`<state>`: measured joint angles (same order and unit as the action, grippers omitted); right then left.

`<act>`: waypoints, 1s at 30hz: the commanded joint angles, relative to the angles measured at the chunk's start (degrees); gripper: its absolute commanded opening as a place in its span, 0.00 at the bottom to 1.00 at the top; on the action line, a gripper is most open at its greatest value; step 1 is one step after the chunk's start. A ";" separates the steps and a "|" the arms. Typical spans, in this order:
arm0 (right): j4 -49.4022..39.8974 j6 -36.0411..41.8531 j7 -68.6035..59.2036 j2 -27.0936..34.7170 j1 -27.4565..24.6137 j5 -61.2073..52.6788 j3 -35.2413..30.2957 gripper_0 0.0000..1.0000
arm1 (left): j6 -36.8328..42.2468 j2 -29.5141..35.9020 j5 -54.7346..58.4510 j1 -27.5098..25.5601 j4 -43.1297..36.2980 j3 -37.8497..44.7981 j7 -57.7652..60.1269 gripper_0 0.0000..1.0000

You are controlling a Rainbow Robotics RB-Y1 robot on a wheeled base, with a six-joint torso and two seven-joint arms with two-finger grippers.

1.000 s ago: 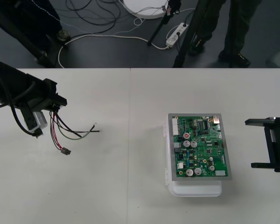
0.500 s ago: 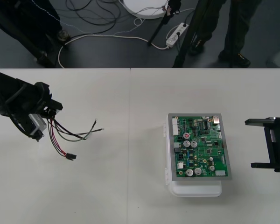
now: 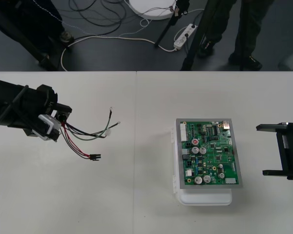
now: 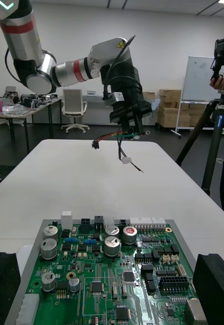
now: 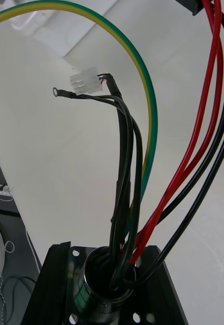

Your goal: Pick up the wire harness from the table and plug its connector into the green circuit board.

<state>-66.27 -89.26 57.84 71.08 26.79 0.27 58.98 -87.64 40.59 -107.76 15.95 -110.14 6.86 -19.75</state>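
The light table (image 3: 136,209) takes up most of the front view. The left arm (image 3: 14,105) reaches in over its left part. The left gripper (image 3: 57,121) is closed on the socket end of the wire harness (image 3: 83,134) and holds it clear of the tabletop. In the right wrist view the bundle hangs in the air beneath that gripper.

On the right half of the table the green circuit board (image 3: 210,153) lies flat on its white base (image 3: 205,199), well apart from the harness. The right gripper (image 3: 266,150) waits at the table's right edge, near the board but not touching it. Its 2 fingers (image 4: 2,287) are spread wide and empty. In the right wrist view they stand on either side of the board's near edge.

In the left wrist view the round metal socket (image 5: 104,287) sits at the gripper end of the bundle. The wires (image 5: 193,152), red, black and green-yellow, rise out of it and run away from the gripper. In the front view they fan out from the fingers toward the board.

The small black plug (image 3: 94,157) ends the red and black pair. It hangs free and points toward the board, but it is not in it. A small white connector (image 5: 84,81) and a ring terminal (image 5: 56,92) end thinner black leads.
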 commanded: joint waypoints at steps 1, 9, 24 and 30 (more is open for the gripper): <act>-0.35 -0.74 -1.85 -0.06 1.24 -0.01 -1.67 1.00 | -2.36 -6.66 -0.87 -1.01 -2.63 4.48 13.42 0.00; -0.35 -0.74 -1.94 0.02 1.24 -0.01 -1.76 1.00 | -2.36 -11.14 -0.26 -4.26 -6.58 5.97 23.26 0.00; -0.35 -0.74 -1.94 -0.15 1.24 -0.01 -1.76 1.00 | -2.36 -18.00 5.46 -10.94 -11.68 7.91 36.01 0.00; -0.44 -0.74 -2.29 -0.15 1.24 -0.01 -1.76 1.00 | -2.36 -19.49 8.18 -12.53 -11.68 7.64 40.49 0.00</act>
<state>-66.27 -89.26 57.81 71.07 26.80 0.27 58.91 -88.37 23.05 -101.71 5.38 -119.63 13.23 18.14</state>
